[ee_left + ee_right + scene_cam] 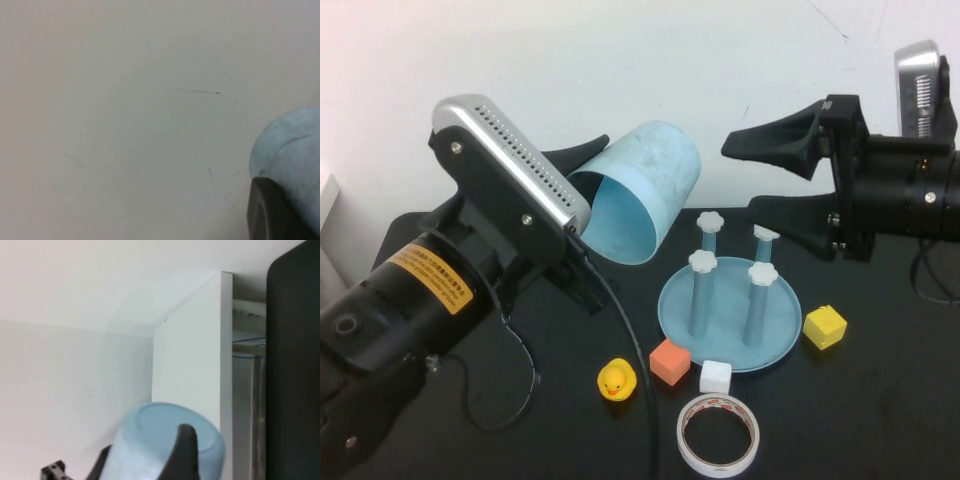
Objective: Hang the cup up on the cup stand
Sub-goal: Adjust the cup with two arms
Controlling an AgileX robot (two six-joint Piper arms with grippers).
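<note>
light-blue plastic, the cup [642, 192] hangs in the air on its side, above the table's [880, 420] left-centre, mouth tipped down toward us and to the table's near side, base toward the back wall. we see the left gripper [582, 215] clamped on the cup's rim: one dark finger lies over the outside of the wall, the other is tucked inside the mouth. the cup sits up and to the left of the cup stand [730, 300], apart from it, with no post inside it.

the cup stand rests near the table's middle, its round dish flat, four upright posts with white caps.

in the left wrist view we make out only a curved slice of the cup and one dark finger [272, 212] against it; the rest is bare wall. in the right wrist view the cup's base faces the lens, partly crossed by a dark finger of the right gripper, and the cup's lower part is cut off.

the right gripper [765, 180] hovers above the table's far right side, beyond the stand, jaws spread wide and holding nothing, well apart from the cup.

near the table's front edge lie a yellow duck [616, 380], an orange block [670, 361], a white block [715, 376], a tape roll [718, 434]; a yellow block [824, 326] sits right of the stand.
</note>
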